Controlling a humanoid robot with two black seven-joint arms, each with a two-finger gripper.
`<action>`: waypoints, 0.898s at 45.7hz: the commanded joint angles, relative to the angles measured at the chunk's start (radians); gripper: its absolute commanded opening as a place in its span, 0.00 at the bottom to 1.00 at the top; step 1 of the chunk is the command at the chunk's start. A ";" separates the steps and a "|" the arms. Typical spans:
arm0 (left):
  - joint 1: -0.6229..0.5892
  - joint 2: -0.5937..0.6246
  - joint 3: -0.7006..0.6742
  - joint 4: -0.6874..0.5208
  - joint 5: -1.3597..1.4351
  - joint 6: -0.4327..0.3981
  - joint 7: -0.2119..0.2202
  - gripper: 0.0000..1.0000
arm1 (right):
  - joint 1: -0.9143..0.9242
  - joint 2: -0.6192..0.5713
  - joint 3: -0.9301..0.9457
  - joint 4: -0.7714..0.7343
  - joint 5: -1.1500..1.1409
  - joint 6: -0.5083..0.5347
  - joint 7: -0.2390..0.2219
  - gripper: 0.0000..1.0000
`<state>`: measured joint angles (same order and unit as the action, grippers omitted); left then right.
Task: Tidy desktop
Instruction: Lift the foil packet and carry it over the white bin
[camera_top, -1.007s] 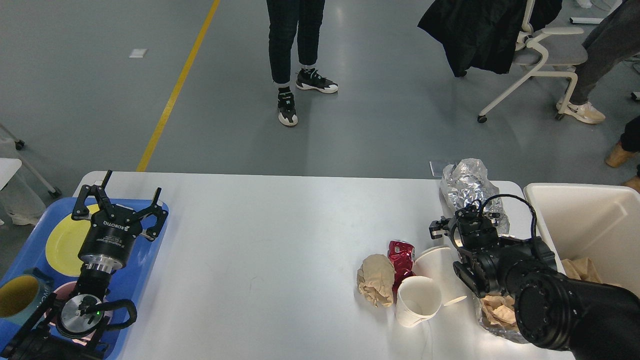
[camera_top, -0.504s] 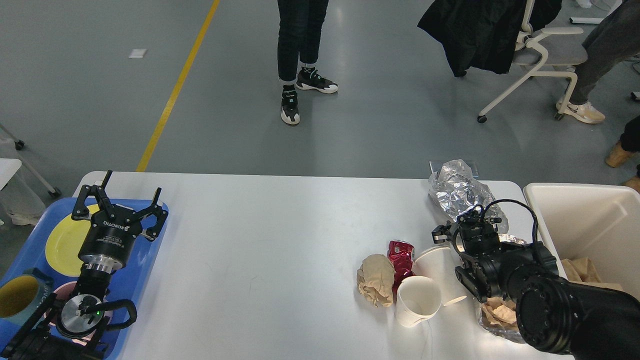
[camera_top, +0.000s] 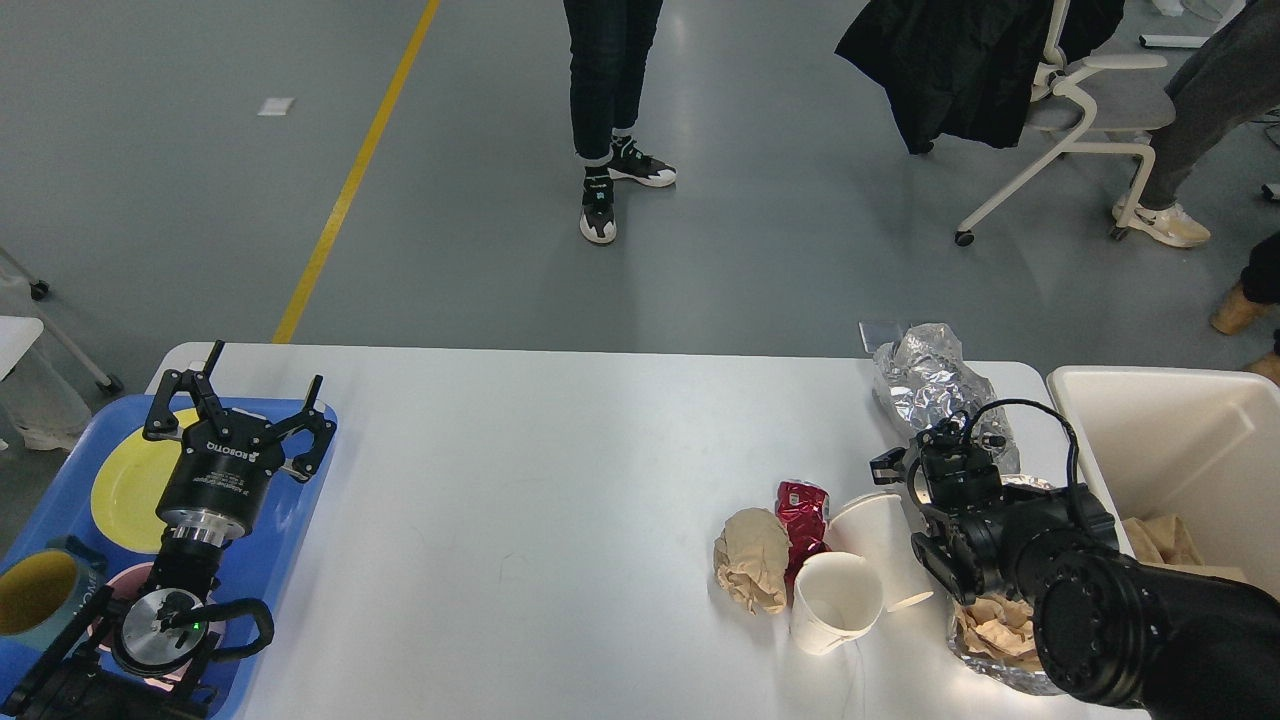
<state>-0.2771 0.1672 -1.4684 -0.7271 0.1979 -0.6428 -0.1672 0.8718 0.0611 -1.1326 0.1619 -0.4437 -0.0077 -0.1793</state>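
Clearing foil beside the bin: right gripper state indiscernible; left gripper open. Lift foil well clear of bin's rim; bench otherwise undisturbed.

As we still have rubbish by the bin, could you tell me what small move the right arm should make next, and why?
Probably lift the foil toward the bin: the right gripper is at its near end, though its fingers cannot be told apart, and the bin's open side lies just right.

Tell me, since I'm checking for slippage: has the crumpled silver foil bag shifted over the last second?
Yes. The crumpled silver foil bag swung left, then back right toward the cream-white bin.
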 joint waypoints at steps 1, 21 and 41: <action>-0.001 0.000 0.000 0.000 0.000 0.000 0.000 0.96 | 0.004 0.000 0.008 0.001 0.000 -0.001 0.000 0.00; -0.001 0.000 0.000 0.000 0.000 0.000 0.000 0.96 | 0.157 -0.041 0.039 0.106 0.003 0.034 -0.002 0.00; -0.001 0.000 0.000 0.000 0.000 0.000 0.001 0.96 | 1.024 -0.265 -0.032 0.945 0.017 0.457 -0.075 0.00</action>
<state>-0.2777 0.1672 -1.4679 -0.7285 0.1979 -0.6428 -0.1671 1.6783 -0.1603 -1.1266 0.9284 -0.4301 0.3051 -0.2517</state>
